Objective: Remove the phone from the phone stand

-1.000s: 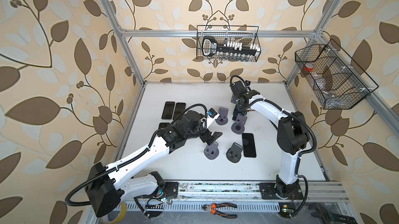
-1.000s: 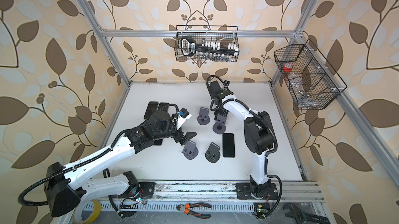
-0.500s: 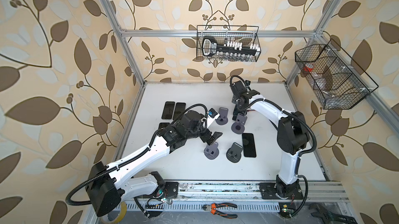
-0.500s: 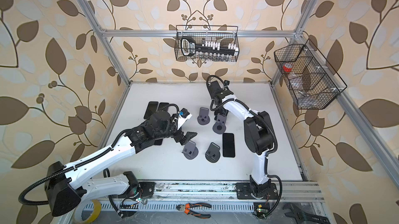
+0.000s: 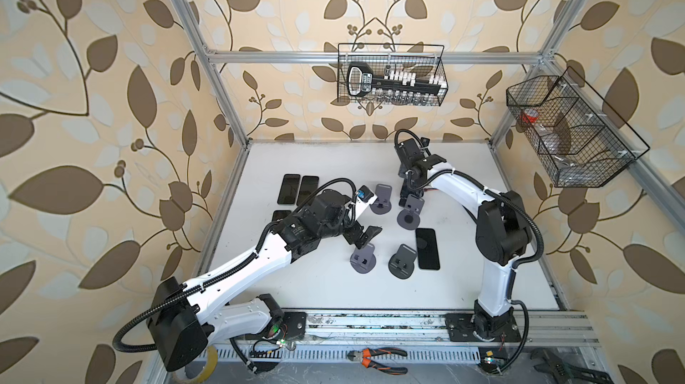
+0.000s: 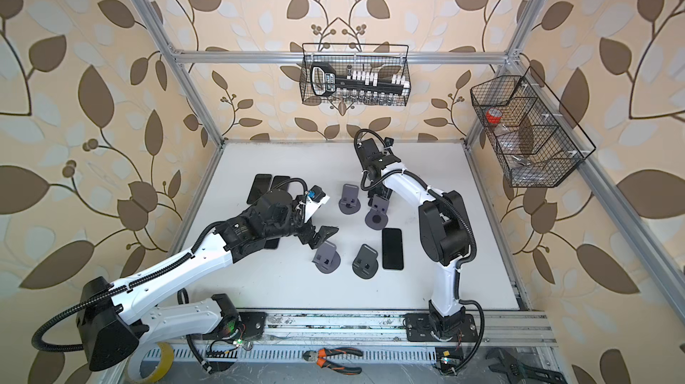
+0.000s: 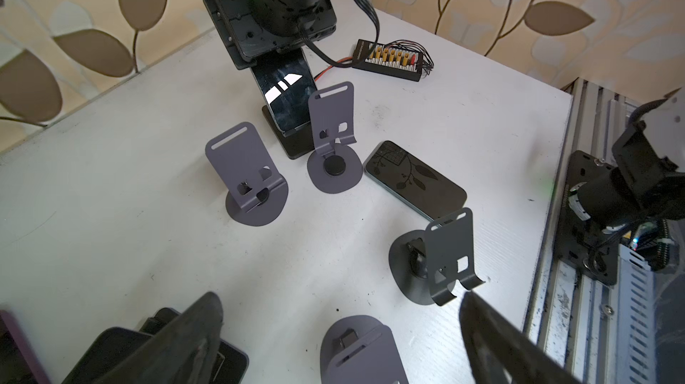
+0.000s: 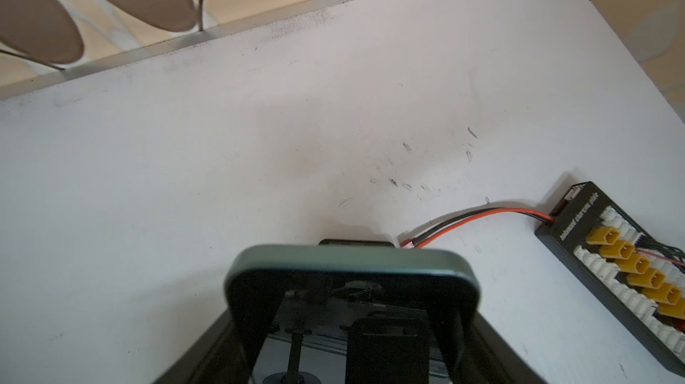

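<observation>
A dark phone [image 7: 285, 100] leans in a black phone stand [image 7: 293, 145] at the back middle of the table. My right gripper [image 7: 281, 63] comes down over the phone's top end. In the right wrist view the phone [image 8: 352, 263] fills the space between the right gripper's [image 8: 352, 311] fingers [image 8: 207, 348], which lie close along its two sides. Whether they press on it does not show. In both top views the arm hides most of the phone. My left gripper [image 5: 365, 237] [image 6: 320, 236] hangs open and empty above a grey stand [image 7: 367, 348].
Several empty grey stands [image 5: 381, 197] [image 5: 409, 213] [image 5: 402, 261] stand mid-table. One phone [image 5: 427, 248] lies flat beside them, and others [image 5: 298, 189] lie at the left. A black charging board [image 8: 622, 263] with wires sits beside the black stand. Wire baskets [image 5: 393, 74] hang on the walls.
</observation>
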